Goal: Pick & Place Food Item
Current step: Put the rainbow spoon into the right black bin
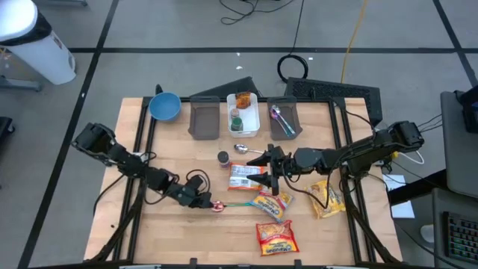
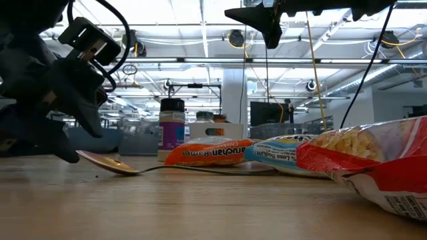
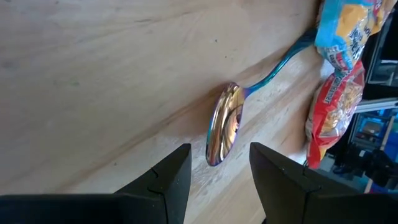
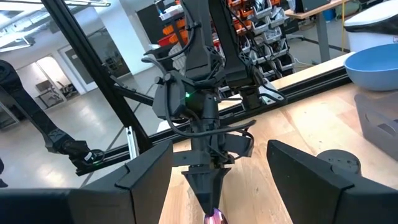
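A spoon with an iridescent bowl (image 3: 222, 132) and a teal handle (image 3: 283, 61) lies flat on the wood table, left of the food packets. My left gripper (image 3: 219, 154) is open and slants down low over the table, one finger on either side of the bowl's free tip (image 1: 208, 202). Several noodle packets lie at the table's middle: an orange one (image 1: 245, 176), a blue one (image 1: 270, 203), a red one (image 1: 276, 237) and a yellow one (image 1: 326, 198). My right gripper (image 1: 270, 170) hangs open and level, high above the orange packet.
A dark-lidded spice jar (image 1: 222, 158) and a silver spoon (image 1: 246, 149) lie behind the packets. Along the far edge stand a blue bowl (image 1: 164, 106), two grey bins (image 1: 204, 118) (image 1: 287, 118) and a white tray (image 1: 250, 123) holding food. Bare wood shows at the near left.
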Available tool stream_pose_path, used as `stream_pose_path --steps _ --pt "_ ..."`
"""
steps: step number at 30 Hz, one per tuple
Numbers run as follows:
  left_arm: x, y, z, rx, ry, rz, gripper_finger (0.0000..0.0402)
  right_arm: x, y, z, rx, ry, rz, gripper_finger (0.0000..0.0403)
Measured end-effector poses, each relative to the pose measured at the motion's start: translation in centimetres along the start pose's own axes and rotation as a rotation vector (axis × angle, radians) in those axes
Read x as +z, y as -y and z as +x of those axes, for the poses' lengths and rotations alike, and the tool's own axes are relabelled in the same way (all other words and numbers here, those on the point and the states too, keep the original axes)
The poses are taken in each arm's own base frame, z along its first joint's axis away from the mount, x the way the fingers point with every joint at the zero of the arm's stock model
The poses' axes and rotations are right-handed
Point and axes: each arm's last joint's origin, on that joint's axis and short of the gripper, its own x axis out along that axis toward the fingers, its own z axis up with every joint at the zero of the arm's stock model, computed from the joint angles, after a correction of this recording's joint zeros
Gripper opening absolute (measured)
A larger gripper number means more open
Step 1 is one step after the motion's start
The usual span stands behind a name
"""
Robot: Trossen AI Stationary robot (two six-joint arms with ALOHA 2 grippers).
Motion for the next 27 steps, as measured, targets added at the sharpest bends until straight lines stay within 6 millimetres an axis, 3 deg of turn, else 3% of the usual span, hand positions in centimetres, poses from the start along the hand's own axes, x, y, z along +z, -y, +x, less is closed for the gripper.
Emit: stream_pose_path --steps 27 --pt "0.2 -0.49 -0.01 0.053 0.0 -0.011 0.017 0.0 0.0 0.0 -0.001 0.001 -0.003 0.0254"
